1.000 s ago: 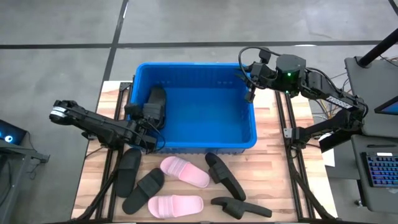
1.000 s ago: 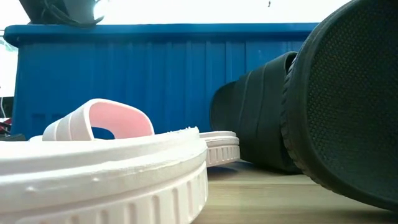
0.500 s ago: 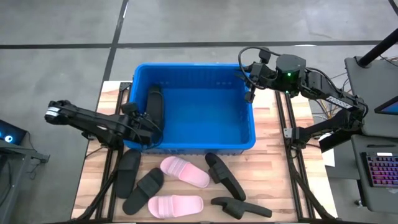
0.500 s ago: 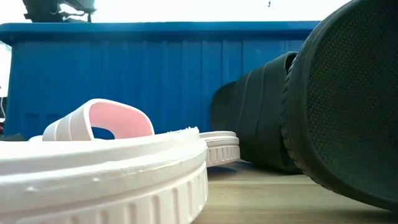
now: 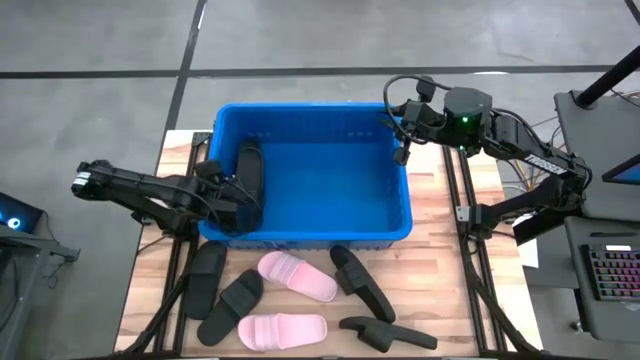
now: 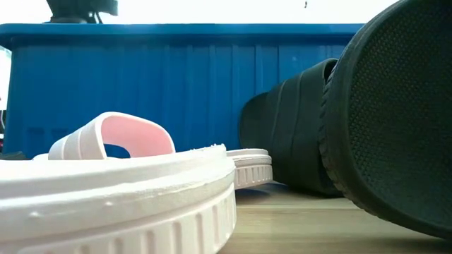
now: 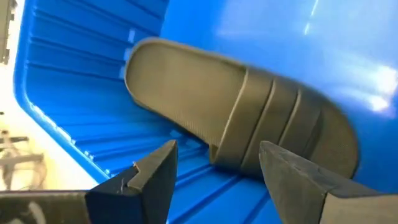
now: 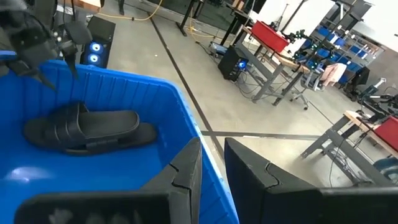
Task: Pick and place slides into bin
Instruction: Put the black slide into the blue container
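the large bright blue plastic bin [image 5: 310, 225] sits at the bench's far edge; two black slip-on slides lie inside against its left wall — dropped, since the left gripper [image 7: 217, 177] stands open over them. the right gripper [image 5: 402, 152], nearly closed and empty, waits at the bin's right rim.

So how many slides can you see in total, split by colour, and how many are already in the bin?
Black slides: 6, two lying in the bin, four on the table at and.
Pale pink slides: 2, both on the table, at and.
Total: 8 slides, 2 in the bin, 6 on the table.
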Controlling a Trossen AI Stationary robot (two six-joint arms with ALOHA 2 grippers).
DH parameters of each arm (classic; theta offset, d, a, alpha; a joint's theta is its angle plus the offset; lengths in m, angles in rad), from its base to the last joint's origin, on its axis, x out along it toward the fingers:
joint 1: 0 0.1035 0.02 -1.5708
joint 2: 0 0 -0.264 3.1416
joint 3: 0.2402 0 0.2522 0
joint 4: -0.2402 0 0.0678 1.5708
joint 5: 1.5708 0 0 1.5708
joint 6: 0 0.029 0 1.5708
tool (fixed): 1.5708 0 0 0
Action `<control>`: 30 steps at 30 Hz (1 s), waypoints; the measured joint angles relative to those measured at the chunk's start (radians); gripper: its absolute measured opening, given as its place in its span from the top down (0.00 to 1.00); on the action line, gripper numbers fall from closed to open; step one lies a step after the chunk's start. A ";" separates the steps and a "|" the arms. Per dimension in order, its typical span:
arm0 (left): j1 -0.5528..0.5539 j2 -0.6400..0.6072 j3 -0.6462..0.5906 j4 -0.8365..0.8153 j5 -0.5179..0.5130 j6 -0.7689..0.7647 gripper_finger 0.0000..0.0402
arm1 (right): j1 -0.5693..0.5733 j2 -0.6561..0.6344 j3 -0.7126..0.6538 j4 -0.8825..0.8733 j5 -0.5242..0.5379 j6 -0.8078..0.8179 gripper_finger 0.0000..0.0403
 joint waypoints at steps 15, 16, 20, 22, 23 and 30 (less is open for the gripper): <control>0.002 0.010 0.263 0.106 -0.083 0.001 0.47 | 0.000 0.000 0.000 -0.007 0.000 -0.009 0.84; 0.002 0.011 0.277 0.158 -0.084 0.009 0.47 | 0.000 0.000 0.000 -0.011 0.000 -0.009 0.84; 0.002 0.010 0.310 0.421 -0.036 0.144 0.47 | 0.000 0.000 0.000 -0.032 0.000 -0.040 0.84; 0.002 0.008 0.319 0.566 0.040 0.215 0.47 | 0.000 0.000 0.000 -0.048 0.000 -0.050 0.85; 0.002 0.007 0.321 0.625 0.067 0.244 0.47 | 0.000 0.000 0.000 -0.056 0.000 -0.050 0.85; 0.003 0.002 0.323 0.900 0.101 0.334 0.47 | 0.000 0.000 0.000 -0.093 0.000 -0.010 0.85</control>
